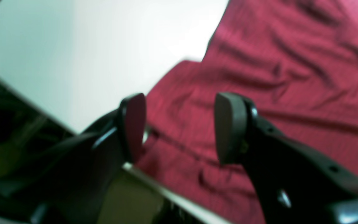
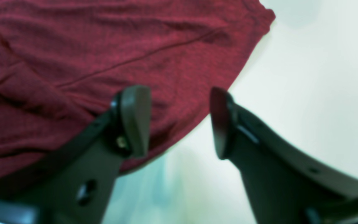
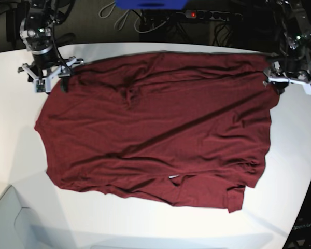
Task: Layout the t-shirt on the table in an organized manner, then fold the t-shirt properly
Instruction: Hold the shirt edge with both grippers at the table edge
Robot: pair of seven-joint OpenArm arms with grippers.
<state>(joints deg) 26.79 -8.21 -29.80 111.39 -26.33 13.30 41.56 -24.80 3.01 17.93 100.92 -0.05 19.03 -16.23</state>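
Observation:
The dark maroon t-shirt (image 3: 155,129) lies spread across the white table (image 3: 20,155), wrinkled, with its far edge along the table's back edge. My right gripper (image 2: 177,123) stands open well above the shirt's edge (image 2: 120,46), nothing between its fingers; in the base view the right gripper (image 3: 52,79) is at the shirt's far left corner. My left gripper (image 1: 180,127) is open too, over the shirt's cloth (image 1: 291,77) near the table's edge; the base view puts the left gripper (image 3: 288,82) at the far right corner.
Dark floor with cables and a power strip (image 3: 212,15) lies behind the table. The table's curved rim (image 1: 154,180) runs right under the left gripper. Bare white tabletop (image 2: 306,93) flanks the shirt on both sides and in front.

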